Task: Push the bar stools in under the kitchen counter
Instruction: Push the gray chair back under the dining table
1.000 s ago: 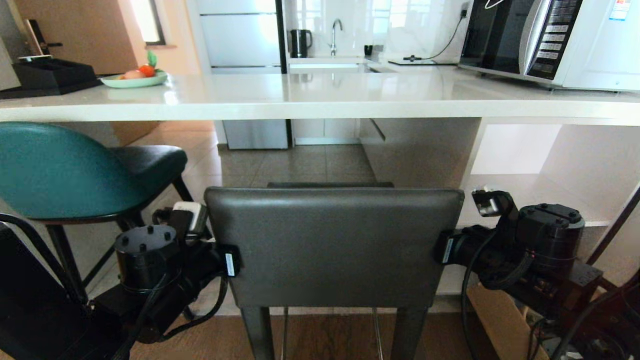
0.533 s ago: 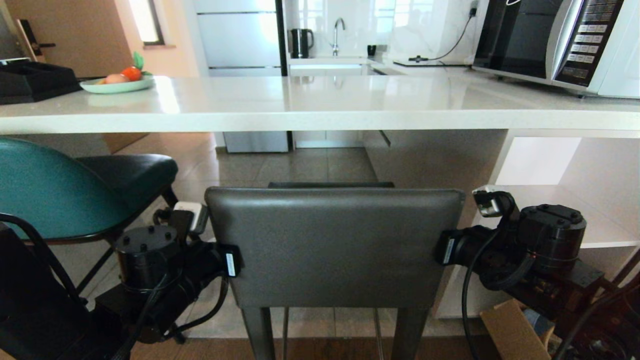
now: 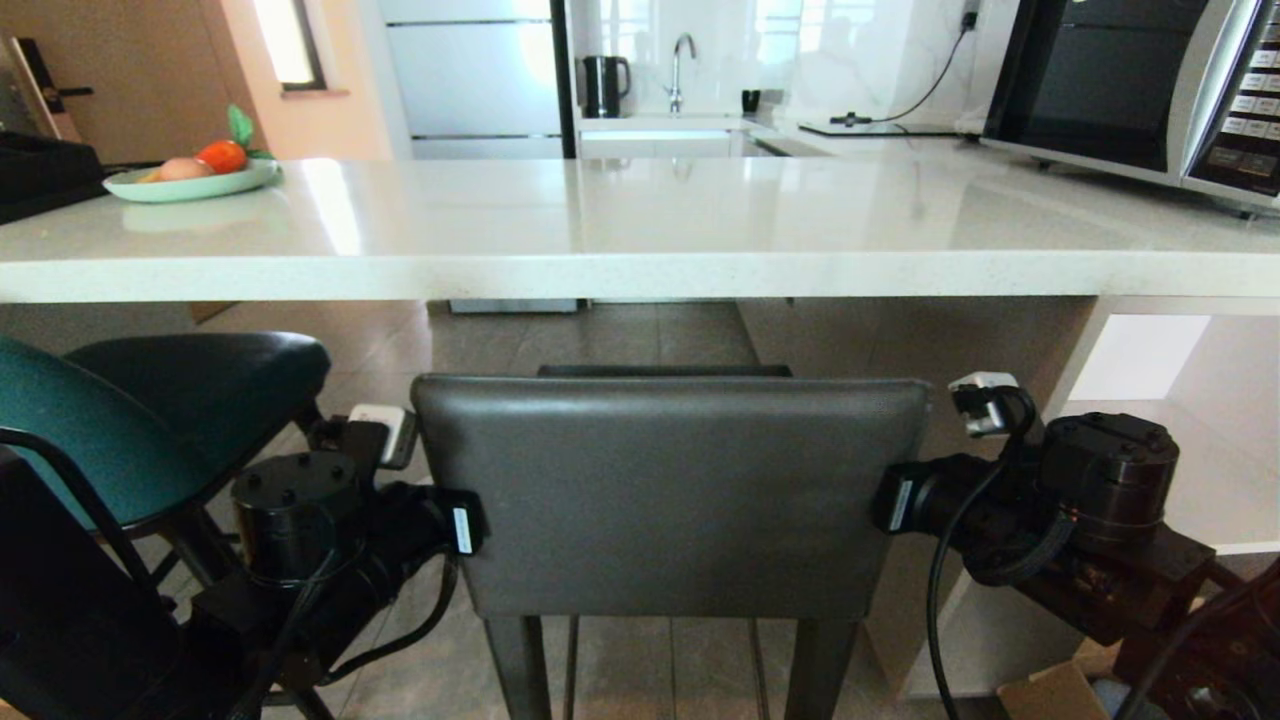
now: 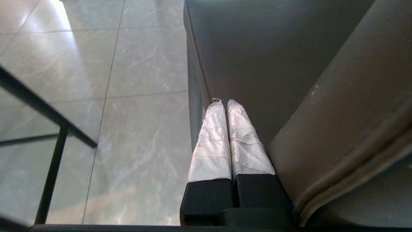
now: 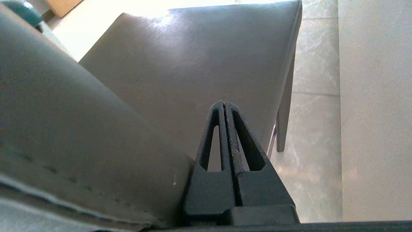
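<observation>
The grey bar stool's square back [image 3: 668,495] fills the middle of the head view, just short of the white kitchen counter's front edge [image 3: 640,278]. Both arms flank that back, one at each side edge. My left gripper [image 4: 224,102] is shut and empty, its white-wrapped fingers lying over the grey seat [image 4: 273,58] beside the back [image 4: 338,129]. On the other side my right gripper [image 5: 224,103] is likewise shut and empty above the seat [image 5: 199,64], against the back [image 5: 64,112]. The teal bar stool [image 3: 90,430] stands at the left, its seat partly under the counter.
A microwave [image 3: 1150,80] stands on the counter at the right, a plate of fruit [image 3: 190,175] at the left. The counter's white end panel [image 3: 990,560] and a shelf [image 3: 1200,490] lie right of the grey stool. A cardboard box [image 3: 1050,695] is on the floor.
The whole head view has shifted: the counter has come nearer and lower in the picture, the teal stool has slid left. The grey stool and both arms keep their place in the picture.
</observation>
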Tool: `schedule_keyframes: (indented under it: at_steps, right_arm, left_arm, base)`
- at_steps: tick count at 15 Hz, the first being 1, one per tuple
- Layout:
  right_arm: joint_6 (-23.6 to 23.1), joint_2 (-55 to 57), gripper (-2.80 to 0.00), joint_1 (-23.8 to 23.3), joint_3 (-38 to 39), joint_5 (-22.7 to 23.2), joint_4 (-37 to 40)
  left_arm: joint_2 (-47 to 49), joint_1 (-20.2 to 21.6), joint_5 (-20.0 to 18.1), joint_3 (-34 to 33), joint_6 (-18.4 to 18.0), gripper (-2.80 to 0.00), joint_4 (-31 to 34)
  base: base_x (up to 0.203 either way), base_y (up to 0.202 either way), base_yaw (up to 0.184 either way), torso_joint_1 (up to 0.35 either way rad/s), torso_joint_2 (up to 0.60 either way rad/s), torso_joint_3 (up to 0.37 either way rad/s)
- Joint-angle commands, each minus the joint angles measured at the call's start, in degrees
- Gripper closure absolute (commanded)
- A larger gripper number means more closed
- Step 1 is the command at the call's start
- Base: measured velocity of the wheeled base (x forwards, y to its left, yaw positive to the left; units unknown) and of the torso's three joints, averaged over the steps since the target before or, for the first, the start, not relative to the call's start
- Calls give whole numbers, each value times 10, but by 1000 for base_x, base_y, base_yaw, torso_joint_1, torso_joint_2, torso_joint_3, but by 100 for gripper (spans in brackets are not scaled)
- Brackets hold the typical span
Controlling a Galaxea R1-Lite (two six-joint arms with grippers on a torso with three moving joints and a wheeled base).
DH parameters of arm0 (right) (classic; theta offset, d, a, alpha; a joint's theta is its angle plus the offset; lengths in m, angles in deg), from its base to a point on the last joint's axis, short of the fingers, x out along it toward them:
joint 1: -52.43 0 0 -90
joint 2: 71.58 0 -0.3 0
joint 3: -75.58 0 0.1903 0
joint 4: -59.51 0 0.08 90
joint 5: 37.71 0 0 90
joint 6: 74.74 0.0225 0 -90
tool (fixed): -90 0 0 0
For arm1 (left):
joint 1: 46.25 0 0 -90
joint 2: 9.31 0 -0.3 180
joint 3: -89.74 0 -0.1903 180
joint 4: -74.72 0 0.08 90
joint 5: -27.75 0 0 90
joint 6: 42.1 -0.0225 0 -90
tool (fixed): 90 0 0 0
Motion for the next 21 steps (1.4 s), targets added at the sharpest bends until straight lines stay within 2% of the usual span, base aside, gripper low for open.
schedule_keyframes:
  at_steps: [1,7,21]
  right_arm:
    - [1,-1,0,0,8,1,-3]
    - [1,0,0,1,18,2,-21]
    - [3,47,0,0,-34,0,-22]
  left_arm:
    - [3,-1,2,-3,1,0,-3]
    - [4,0,1,-5,0,0,-3]
    - [56,22,-2,38,0,0,-4]
  base:
    - [156,0,2,2,-2,3]
    - [16,0,0,2,0,0]
    - [0,0,0,0,0,0]
